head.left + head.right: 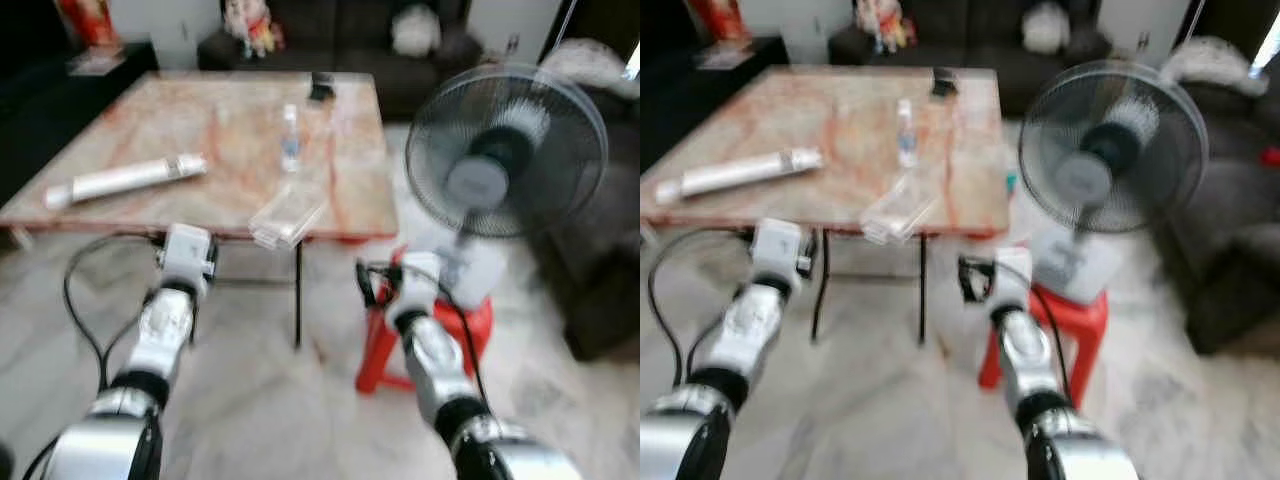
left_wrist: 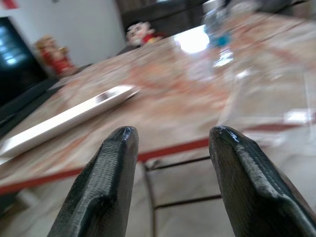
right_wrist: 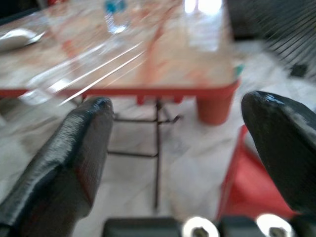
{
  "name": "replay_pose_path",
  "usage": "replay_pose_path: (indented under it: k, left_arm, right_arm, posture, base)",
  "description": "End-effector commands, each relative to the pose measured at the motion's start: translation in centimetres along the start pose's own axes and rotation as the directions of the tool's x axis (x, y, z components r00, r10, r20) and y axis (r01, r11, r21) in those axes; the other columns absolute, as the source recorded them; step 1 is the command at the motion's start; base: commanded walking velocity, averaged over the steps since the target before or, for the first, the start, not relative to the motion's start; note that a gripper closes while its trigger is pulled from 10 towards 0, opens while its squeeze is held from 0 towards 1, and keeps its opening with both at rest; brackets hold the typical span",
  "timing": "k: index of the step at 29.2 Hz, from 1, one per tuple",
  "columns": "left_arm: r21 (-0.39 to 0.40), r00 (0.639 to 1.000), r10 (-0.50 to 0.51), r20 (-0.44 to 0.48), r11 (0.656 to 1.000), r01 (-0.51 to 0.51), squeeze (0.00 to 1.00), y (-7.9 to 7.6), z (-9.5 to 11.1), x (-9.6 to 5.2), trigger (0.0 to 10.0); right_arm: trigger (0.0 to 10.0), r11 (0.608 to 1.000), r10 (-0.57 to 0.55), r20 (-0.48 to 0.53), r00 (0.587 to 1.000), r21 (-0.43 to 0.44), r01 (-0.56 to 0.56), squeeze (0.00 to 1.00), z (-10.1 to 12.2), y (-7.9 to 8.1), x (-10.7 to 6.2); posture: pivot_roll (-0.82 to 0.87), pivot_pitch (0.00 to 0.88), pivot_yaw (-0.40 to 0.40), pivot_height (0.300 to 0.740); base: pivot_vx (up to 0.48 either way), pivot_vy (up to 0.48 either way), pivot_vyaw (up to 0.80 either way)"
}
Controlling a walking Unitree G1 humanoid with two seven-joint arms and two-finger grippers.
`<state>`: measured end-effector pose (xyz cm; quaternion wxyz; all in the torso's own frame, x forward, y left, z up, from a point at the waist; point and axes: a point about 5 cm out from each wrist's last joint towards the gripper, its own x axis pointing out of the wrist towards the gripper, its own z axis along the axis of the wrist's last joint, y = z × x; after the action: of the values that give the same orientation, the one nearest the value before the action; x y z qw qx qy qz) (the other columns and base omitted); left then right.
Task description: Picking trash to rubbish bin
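A clear plastic container (image 1: 288, 215) lies at the near edge of the marble-topped table (image 1: 230, 110), partly overhanging it. Behind it stands a small water bottle (image 1: 290, 140). A long, flat white box lies on the table's left side, and a small black item (image 1: 321, 87) sits at the far edge. Both arms reach forward, low in front of the table. My left gripper (image 2: 170, 136) is open and empty, facing the table edge with the box (image 2: 69, 118) beyond it. My right gripper (image 3: 180, 101) is open wide and empty, short of the table's right corner.
A standing fan (image 1: 505, 150) sits on a red stool (image 1: 380, 345) just right of the table, close to my right arm. A dark sofa (image 1: 340, 40) runs along the back and a dark armchair (image 1: 600, 280) stands at right. Pale marble floor lies below; the views are blurred.
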<state>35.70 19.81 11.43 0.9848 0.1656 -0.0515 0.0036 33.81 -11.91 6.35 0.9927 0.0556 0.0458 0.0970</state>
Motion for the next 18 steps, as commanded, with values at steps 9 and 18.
replay_pose_path:
  k: [9, 18]
  left_arm:
    - [0.005, 0.999, 0.04, 0.025, 0.999, -0.04, 0.0, 1.41, 0.58, 0.33, 10.0]
    - [0.005, 0.998, 0.048, 0.027, 0.999, -0.048, 0.0, 1.53, 0.64, 0.36, 10.0]
  right_arm:
    - [10.0, 0.999, 0.035, 0.008, 0.999, -0.013, -0.035, 0.0, 0.34, 1.14, 0.39]
    - [10.0, 0.999, 0.037, 0.003, 0.999, -0.005, -0.037, 0.0, 0.29, 1.14, 0.39]
  posture:
    - [0.04, 0.0, -0.021, 0.74]
    - [0.04, 0.0, -0.021, 0.74]
  base:
    - [0.375, 0.0, 0.27]
    - [0.372, 0.0, 0.36]
